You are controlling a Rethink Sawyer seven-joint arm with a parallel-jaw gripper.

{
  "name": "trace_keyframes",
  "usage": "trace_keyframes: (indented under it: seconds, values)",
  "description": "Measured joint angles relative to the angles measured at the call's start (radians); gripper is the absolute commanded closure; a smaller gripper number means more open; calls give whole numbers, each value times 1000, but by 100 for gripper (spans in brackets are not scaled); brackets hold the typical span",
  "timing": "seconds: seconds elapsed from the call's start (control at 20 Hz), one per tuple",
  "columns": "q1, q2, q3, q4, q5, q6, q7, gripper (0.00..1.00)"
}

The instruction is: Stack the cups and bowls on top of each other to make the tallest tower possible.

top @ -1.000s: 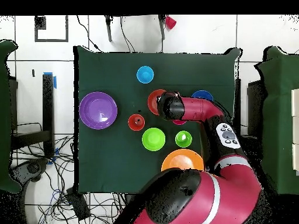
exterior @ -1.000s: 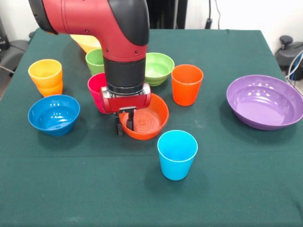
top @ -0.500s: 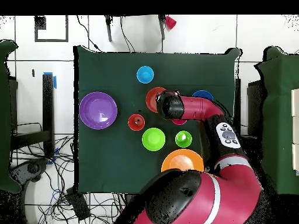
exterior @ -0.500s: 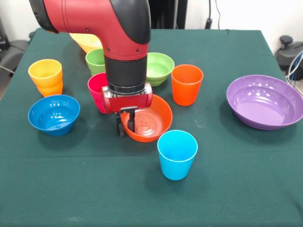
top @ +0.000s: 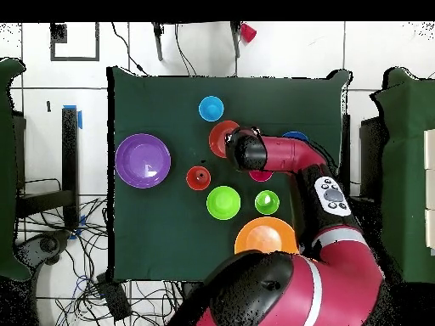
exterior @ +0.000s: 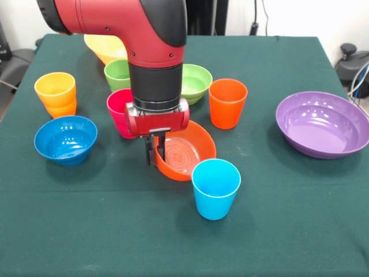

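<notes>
I had the hand [exterior: 157,151] pinched shut on the near-left rim of the orange bowl [exterior: 185,151], tilted off the desk [exterior: 277,231], blue cup [exterior: 215,188] just in front.

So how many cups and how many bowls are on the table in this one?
Cups: 5 (light blue cup, orange cup, magenta cup, green cup, yellow-orange cup)
Bowls: 5 (yellow bowl, light green bowl, orange bowl, blue bowl, purple bowl)
Total: 10
</notes>
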Motion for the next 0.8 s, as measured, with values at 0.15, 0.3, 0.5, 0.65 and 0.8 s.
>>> trace_keyframes:
  seconds: [0.15,0.3,0.5,0.65,0.8]
  values:
    - [0,-16,12,8,0,12,0,100]
    - [-2,-49,24,33,0,53,0,100]
    - [-11,-93,43,67,0,109,0,100]
    - [-21,-113,60,81,0,139,0,100]
    - [-31,-123,78,85,0,159,0,100]
